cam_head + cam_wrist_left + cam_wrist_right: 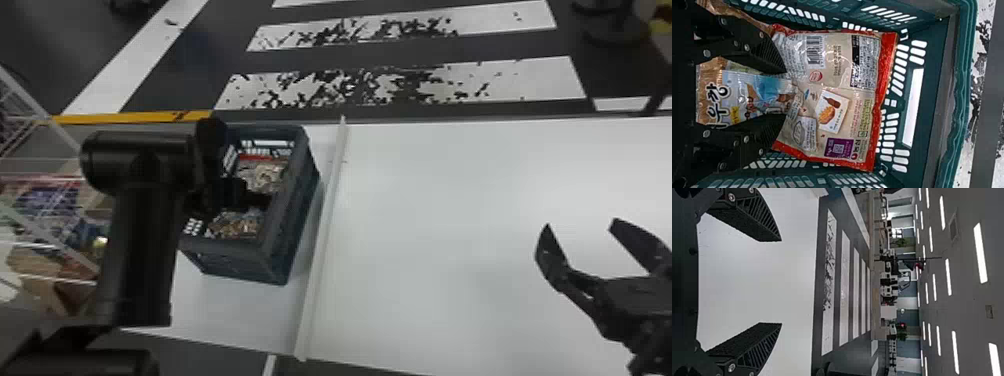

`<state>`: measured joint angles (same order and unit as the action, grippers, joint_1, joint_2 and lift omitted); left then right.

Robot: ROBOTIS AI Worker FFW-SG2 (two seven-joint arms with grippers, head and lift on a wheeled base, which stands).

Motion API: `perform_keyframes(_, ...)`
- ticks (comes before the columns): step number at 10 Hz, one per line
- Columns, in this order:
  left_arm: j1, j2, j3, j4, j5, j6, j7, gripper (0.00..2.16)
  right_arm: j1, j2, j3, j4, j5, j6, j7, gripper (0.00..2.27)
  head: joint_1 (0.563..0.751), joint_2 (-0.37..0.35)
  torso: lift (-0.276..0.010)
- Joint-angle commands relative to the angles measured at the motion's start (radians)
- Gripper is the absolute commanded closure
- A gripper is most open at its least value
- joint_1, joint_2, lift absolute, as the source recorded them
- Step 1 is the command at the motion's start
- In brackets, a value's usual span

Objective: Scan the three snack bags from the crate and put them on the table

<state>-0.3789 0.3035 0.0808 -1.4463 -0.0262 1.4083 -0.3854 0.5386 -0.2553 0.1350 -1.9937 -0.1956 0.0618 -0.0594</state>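
My left gripper (784,95) hung inside the crate (295,200), its two fingers apart, the blue bag (750,94) in the gap between them. Whether either finger pressed on it, I could not tell. The tips overlapped the near edge of the red-edged bag (848,98), so I judged the likeliest slip to be a double catch: closing there might have pinched both and dragged one up only to drop it. A grip on loose film alone could have slid off, and a hard one crushed the snacks. Some brown film (744,16) lay just beside one finger and might have snagged too.

The barcode (815,51) faced my wrist camera; a careless pinch could have creased it and spoiled the scan. Lifting at a slant, I risked knocking the crate's rim and shifting it against the white strip (325,240) nearby. Beyond, my right gripper (781,282) waited over the table (450,200), fingers wide apart and nothing between them.
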Motion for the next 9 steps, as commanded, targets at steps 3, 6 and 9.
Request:
perform_keyframes(3,0.071,-0.021,0.016,-0.132,-0.003,-0.007,0.013,2.06,0.021,-0.015,-0.005,-0.016,-0.004,-0.020,-0.010,0.12,0.695,0.204,-0.094)
perform_keyframes(6,0.192,-0.024,0.066,-0.350,0.023,0.073,0.071,2.06,0.040,-0.015,-0.003,-0.036,-0.004,-0.035,-0.010,0.12,0.695,0.209,-0.094)
perform_keyframes(9,0.259,-0.024,0.102,-0.453,0.048,0.073,0.129,2.06,0.066,-0.016,-0.006,-0.060,-0.002,-0.038,-0.008,0.12,0.695,0.235,-0.094)
